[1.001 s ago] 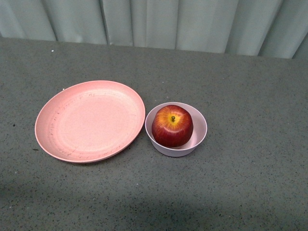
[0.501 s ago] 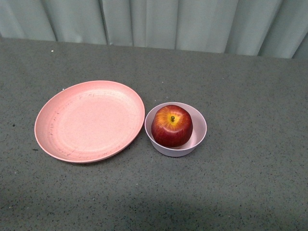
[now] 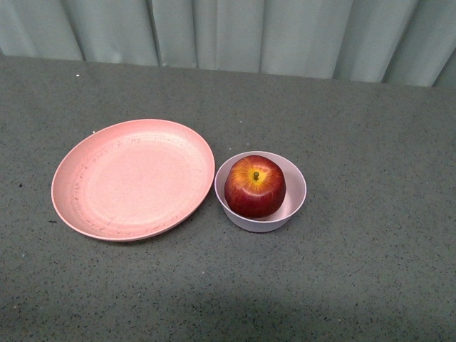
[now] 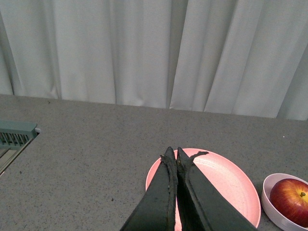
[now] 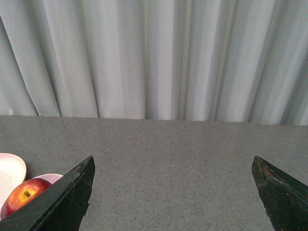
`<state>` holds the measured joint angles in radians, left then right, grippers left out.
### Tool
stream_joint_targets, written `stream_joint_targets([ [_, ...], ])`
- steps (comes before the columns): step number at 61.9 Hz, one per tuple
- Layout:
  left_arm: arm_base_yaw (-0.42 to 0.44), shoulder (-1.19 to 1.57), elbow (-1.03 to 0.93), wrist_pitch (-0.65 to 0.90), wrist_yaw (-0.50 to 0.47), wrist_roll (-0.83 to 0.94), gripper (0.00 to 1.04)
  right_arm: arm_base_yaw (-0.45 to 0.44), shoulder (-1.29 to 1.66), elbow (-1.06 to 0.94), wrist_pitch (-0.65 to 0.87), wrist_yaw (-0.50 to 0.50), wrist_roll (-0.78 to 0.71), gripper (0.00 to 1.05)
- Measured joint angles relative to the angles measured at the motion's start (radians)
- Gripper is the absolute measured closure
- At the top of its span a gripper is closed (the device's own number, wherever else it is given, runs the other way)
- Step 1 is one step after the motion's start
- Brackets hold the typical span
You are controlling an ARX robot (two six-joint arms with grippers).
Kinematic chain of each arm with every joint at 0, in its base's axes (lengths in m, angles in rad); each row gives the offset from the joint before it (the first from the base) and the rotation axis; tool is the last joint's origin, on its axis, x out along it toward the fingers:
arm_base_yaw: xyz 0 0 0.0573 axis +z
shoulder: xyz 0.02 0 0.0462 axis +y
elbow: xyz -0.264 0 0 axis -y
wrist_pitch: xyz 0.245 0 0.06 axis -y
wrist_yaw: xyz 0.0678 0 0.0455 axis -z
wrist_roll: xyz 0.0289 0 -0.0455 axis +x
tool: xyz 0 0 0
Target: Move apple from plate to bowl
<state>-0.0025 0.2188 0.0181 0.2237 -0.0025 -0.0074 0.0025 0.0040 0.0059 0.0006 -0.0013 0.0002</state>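
Nothing moved since earlier: apple [image 3: 255, 186] sits in bowl [image 3: 295, 192] just beside bare plate [image 3: 132, 178], left gripper [image 4: 173, 157] closed and holding nothing, right gripper [image 5: 173, 179] wide apart, holding nothing.

Grey speckled tabletop [image 3: 370, 271] (evenly lit) before pale pleated curtains [image 3: 214, 32].

Dark grey speckled tabletop [image 3: 370, 235] carries two items: wide shallow salmon-pink round plate [image 3: 133, 179] on the left, small pale pink-lilac round bowl [image 3: 294, 189] just right of it, rims nearly touching. Both sit flat.
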Motion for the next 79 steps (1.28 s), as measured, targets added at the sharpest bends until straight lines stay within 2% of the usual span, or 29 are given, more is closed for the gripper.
stream_joint_targets([
  [9,0.0,-0.042,0.0,-0.043,0.0,0.0,1.01,0.0,0.0,0.0,0.0,0.0,0.0,0.09],
  [15,0.0,-0.162,0.0,-0.197,0.002,0.0,1.01,0.0,0.0,0.0,0.0,0.0,0.0,0.09],
  [21,0.0,-0.212,0.0,-0.22,0.002,0.0,1.01,0.0,0.0,0.0,0.0,-0.001,0.0,0.09],
  [24,0.0,-0.213,0.0,-0.221,0.003,0.0,0.9,0.0,0.0,0.0,0.0,0.0,0.0,0.09],
  [34,0.0,-0.214,0.0,-0.222,0.003,0.0,0.64,0.0,0.0,0.0,0.0,0.0,0.0,0.09],
  [36,0.0,-0.214,0.0,-0.222,0.003,0.0,0.54,0.0,0.0,0.0,0.0,0.0,0.0,0.09],
  [42,0.0,-0.214,0.0,-0.222,0.003,0.0,0.39,0.0,0.0,0.0,0.0,0.0,0.0,0.09],
  [51,0.0,-0.214,0.0,-0.222,0.003,0.001,0.05,0.0,0.0,0.0,0.0,0.0,0.0,0.09],
  [79,0.0,-0.214,0.0,-0.222,0.002,0.003,0.07,0.0,0.0,0.0,0.0,0.0,0.0,0.09],
])
